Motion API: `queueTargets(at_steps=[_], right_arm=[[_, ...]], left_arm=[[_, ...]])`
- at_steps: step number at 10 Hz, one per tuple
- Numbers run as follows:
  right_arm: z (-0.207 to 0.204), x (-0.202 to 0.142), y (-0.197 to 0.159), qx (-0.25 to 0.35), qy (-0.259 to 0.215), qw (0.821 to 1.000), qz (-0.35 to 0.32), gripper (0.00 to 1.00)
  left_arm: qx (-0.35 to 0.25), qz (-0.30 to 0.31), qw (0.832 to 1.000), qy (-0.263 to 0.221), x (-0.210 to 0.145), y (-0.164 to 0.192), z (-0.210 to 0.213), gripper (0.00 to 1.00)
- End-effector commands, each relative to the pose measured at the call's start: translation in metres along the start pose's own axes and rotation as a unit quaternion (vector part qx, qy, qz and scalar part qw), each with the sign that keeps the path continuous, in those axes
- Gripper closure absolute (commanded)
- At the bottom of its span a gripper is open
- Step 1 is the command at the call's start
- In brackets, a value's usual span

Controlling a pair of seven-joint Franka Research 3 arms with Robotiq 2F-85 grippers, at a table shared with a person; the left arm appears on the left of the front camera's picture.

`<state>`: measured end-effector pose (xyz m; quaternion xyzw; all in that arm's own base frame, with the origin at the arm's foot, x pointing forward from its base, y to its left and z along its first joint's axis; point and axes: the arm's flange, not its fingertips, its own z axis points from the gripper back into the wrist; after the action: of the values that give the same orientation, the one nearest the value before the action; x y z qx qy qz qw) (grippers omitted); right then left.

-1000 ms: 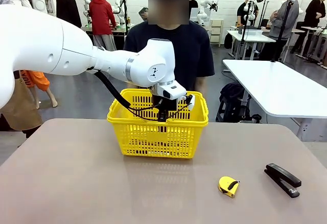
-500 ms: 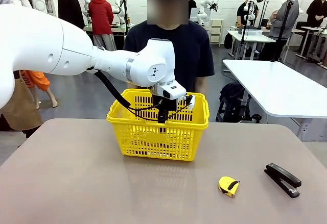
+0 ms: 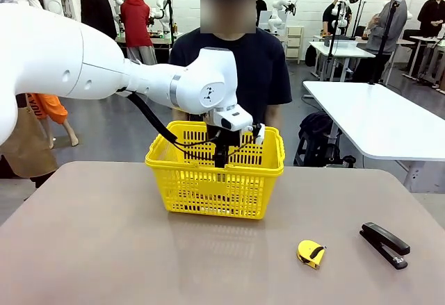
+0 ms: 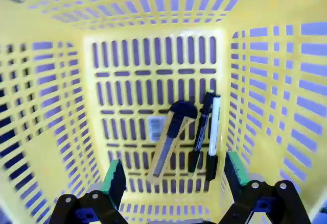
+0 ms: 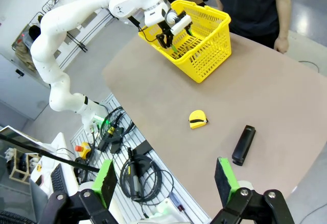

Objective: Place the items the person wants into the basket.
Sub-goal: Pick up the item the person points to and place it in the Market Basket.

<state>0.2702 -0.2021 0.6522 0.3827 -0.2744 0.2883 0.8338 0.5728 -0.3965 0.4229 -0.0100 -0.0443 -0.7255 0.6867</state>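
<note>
Surface: brown table [image 3: 104, 249] in a busy workshop, white tables and other people behind.
Left fingers: green pads [image 4: 113, 177] spread wide apart with nothing between them, pointing down into the basket.
Left gripper: left gripper [image 4: 173, 180] hangs inside the yellow basket [image 3: 264, 180] just below its rim, above the tools on the floor of it.
Utility knife: yellow-and-black utility knife [image 4: 171, 140] lies flat on the slotted basket floor, slanted, beside a small white label.
Pen: thin black pen [image 4: 201, 132] lies just right of the knife in the left wrist view, close to the marker.
Marker: white-barrelled marker [image 4: 213, 137] with a black cap lies alongside the pen, near the basket's side wall.
Right fingers: green pads [image 5: 106, 180] stand wide apart, gripping nothing.
Right gripper: right gripper [image 5: 166, 185] is high above the table edge, looking down.
Tape measure: yellow tape measure [image 3: 311, 253] on the table, well apart from the basket.
Stapler: black stapler [image 3: 384, 244] near the tape measure.
Person: person [image 3: 243, 62] in a black T-shirt stands behind the basket.
</note>
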Motion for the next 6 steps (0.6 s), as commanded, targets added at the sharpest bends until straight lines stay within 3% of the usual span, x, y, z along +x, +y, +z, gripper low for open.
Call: queueTargets(at_steps=[1,4,6], right_arm=[[0.0,0.001,0.0,0.002,-0.007,1.0,0.002,0.0],[0.0,0.001,0.0,0.002,-0.007,1.0,0.002,0.0],[0.0,0.001,0.0,0.002,-0.007,1.0,0.002,0.0]], left_arm=[[0.067,0.028,0.997,-0.012,-0.03,-0.01,0.067,0.0],[0.126,0.138,0.982,-0.038,-0.132,-0.088,0.178,0.0],[0.15,0.214,0.962,-0.076,-0.212,-0.155,0.213,0.0]])
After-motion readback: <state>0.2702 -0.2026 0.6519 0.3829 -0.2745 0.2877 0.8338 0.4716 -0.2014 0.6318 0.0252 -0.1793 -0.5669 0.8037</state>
